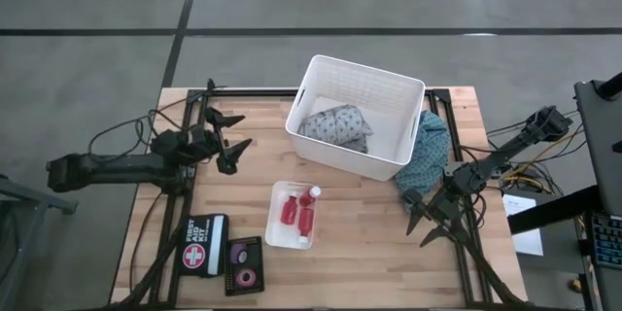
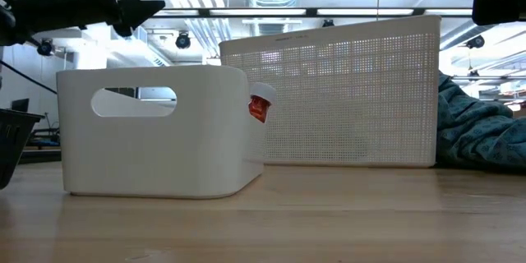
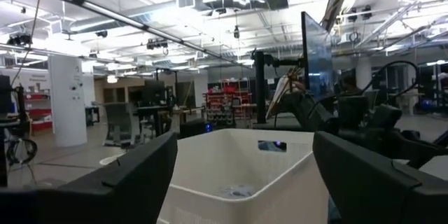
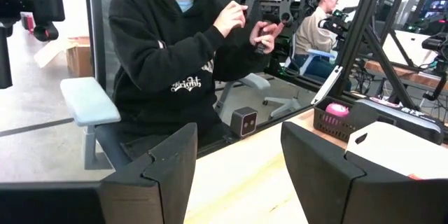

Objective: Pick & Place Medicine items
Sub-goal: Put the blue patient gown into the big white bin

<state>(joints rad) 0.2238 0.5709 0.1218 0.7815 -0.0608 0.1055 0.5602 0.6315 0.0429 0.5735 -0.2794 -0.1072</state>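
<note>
Open tabletop [image 1: 369, 243] shows across the lower middle and lower right of the high view, bare wood between the small white tray [image 1: 277, 216] and the table's right edge. Upper centre is taken by the big white basket [image 1: 356, 115], tilted against the frame, with a grey cloth [image 1: 335, 124] bundled inside and a teal cloth [image 1: 428, 151] slumped just beside its right wall. Along the lower left edge lie a first aid pouch [image 1: 202, 245] and, right next to it, a dark tray [image 1: 244, 264].

Left gripper [image 1: 231, 142] sits at the left of the frame, arm stretched level across the table's upper left corner, fingers spread wide and empty, pointing toward the basket; its wrist view looks straight over the basket's rim. Right gripper [image 1: 428, 222] hovers at the lower right, arm angling down from the right edge, fingers about half open with nothing between them.

Red bottles [image 1: 301, 212] with white caps lie in the small white tray at lower centre, well apart from both grippers, roughly between them. From the low view, one red bottle peeks out past the tray's right corner. Pink and dark tape rolls [image 1: 242, 264] rest in the dark tray, below the left gripper and well clear of it.

A person in a dark hoodie [image 4: 175, 56] sits beyond the table in the right wrist view.
</note>
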